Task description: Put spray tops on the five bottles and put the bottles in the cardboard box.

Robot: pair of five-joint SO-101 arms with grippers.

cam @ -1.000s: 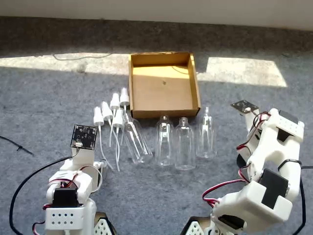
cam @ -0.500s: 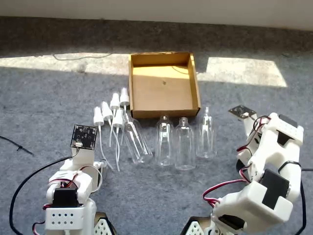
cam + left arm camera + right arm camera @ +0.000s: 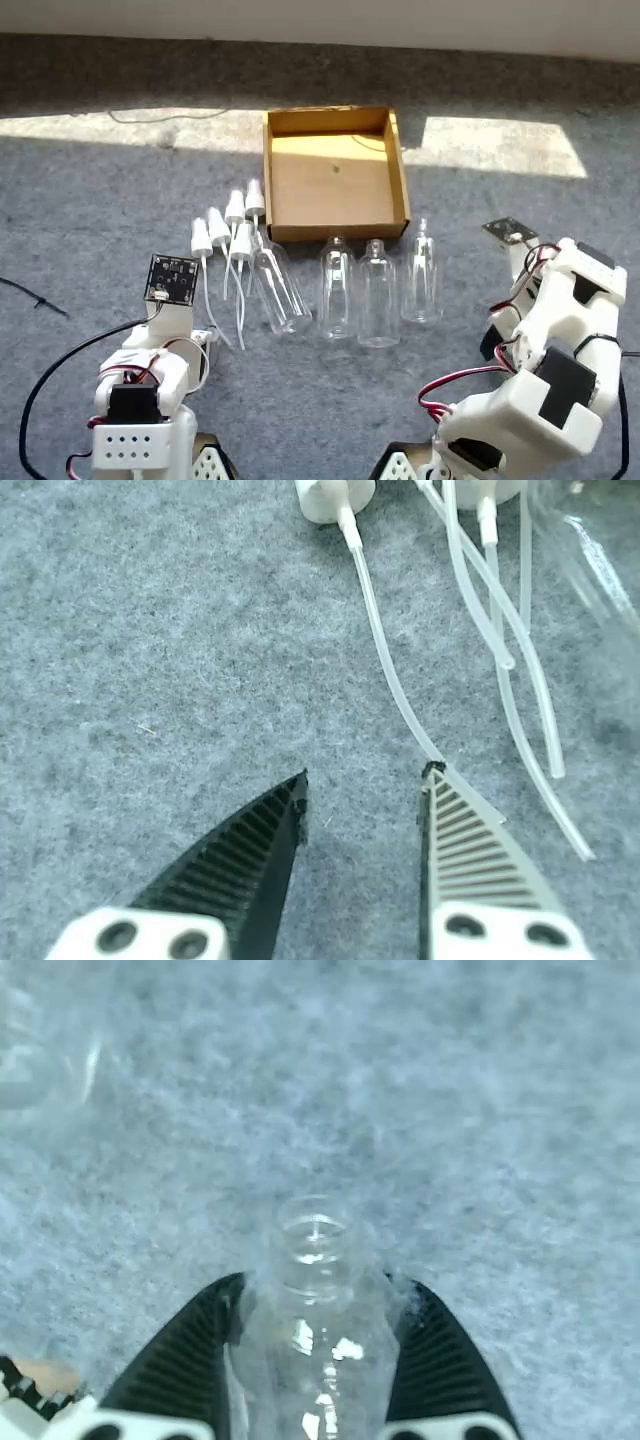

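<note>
Gripping claw: right claw (image 3: pixel 322 1285), clamped on a clear bottle (image 3: pixel 316 1245) with its open neck pointing away, over the surface (image 3: pixel 500 1110).
Right arm (image 3: pixel 550 350): folded at the near-right corner.
Left claw (image 3: pixel 367 775): jaws apart, empty, beside dip tubes (image 3: pixel 385 670).
Left arm (image 3: pixel 150 380): near-left corner.
Other bottles (image 3: pixel 378 292): four lying before the cardboard box (image 3: pixel 268 180).
Spray tops (image 3: pixel 232 232): clustered on their left-edge side.

Four uncapped bottles (image 3: pixel 378 292) lie beside box (image 3: pixel 335 172); fifth bottle (image 3: pixel 314 1245) in hand (image 3: pixel 320 1290).
</note>
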